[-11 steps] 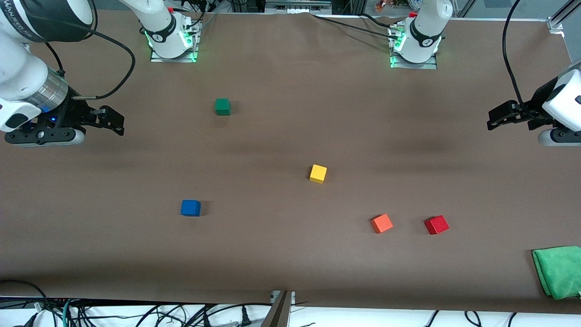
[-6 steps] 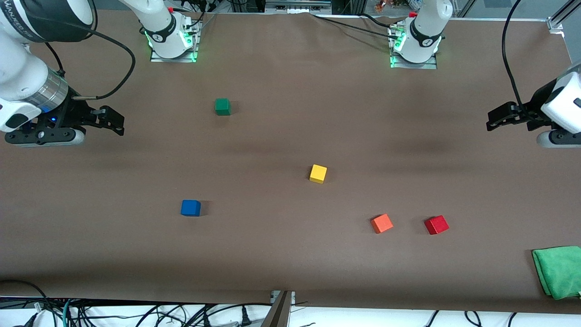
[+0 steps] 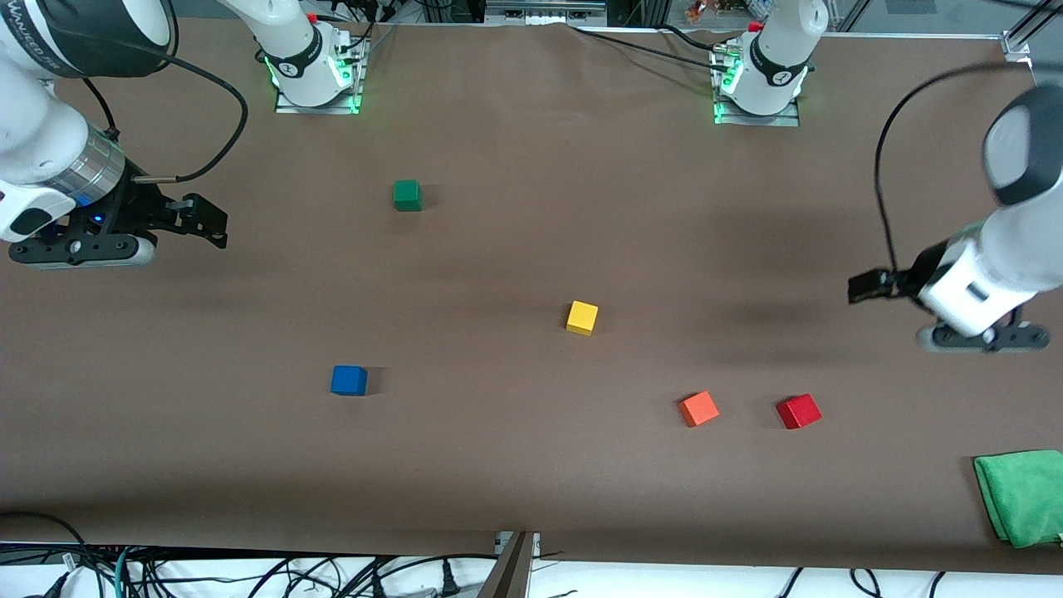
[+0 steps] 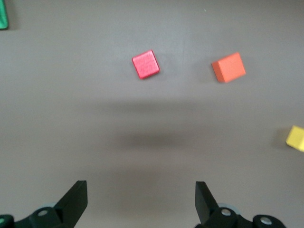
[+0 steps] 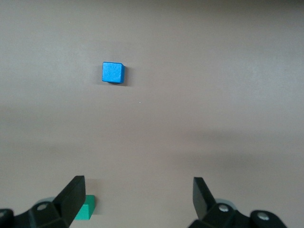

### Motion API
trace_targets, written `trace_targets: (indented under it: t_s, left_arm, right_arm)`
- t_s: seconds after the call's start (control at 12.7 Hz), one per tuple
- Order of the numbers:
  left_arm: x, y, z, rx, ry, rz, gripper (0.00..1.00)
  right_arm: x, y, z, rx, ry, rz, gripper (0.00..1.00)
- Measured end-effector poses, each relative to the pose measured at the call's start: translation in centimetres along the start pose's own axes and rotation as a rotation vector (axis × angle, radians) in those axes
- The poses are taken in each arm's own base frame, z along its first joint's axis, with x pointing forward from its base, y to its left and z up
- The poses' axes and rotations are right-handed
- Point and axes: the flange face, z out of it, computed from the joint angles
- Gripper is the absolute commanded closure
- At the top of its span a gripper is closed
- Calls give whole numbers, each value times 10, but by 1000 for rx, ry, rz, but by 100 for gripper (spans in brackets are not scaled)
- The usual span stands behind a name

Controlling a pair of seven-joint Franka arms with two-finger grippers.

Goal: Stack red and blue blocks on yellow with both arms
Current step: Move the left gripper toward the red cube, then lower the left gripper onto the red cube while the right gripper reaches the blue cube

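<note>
The yellow cube (image 3: 581, 317) sits mid-table. The blue cube (image 3: 349, 380) lies toward the right arm's end, nearer the front camera. The red cube (image 3: 799, 411) lies toward the left arm's end, beside an orange cube (image 3: 698, 409). My left gripper (image 3: 859, 288) hangs open and empty over bare table; its wrist view shows the gripper (image 4: 140, 190), the red cube (image 4: 146, 64) and the yellow cube (image 4: 295, 137). My right gripper (image 3: 208, 223) waits open and empty over bare table at its end; its wrist view shows the gripper (image 5: 137, 185) and the blue cube (image 5: 113, 72).
A dark green cube (image 3: 407, 195) sits farther from the front camera than the blue one and shows in the right wrist view (image 5: 85, 208). The orange cube (image 4: 228, 67) shows beside the red one. A green cloth (image 3: 1021, 496) lies at the left arm's end near the front edge.
My left arm has swung in over the table toward the red cube, still open. The right arm and all cubes have not moved.
</note>
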Motion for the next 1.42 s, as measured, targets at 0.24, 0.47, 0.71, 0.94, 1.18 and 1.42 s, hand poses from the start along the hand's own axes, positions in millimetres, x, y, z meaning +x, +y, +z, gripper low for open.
trace_targets:
  t_s: [0.24, 0.47, 0.71, 0.94, 1.18, 1.42]
  left_arm:
    - [33, 2, 73, -4, -19, -110, 0]
    - [57, 8, 140, -10, -14, -197, 0]
    - [74, 7, 181, -23, 38, -212, 0]
    - [86, 5, 220, -38, 101, -224, 0]
    - [94, 0, 250, -48, 143, -234, 0]
    - [98, -20, 267, -51, 158, -261, 1]
  right_arm:
    - [4, -2, -6, 3, 39, -2, 1]
    - [17, -14, -5, 34, 99, -12, 0]
    - [34, -28, 35, 35, 68, -27, 0]
    - [52, -39, 91, 26, 22, -38, 0]
    - [79, -53, 176, 21, 23, -52, 1]
    - [108, -73, 261, 31, 59, -61, 1]
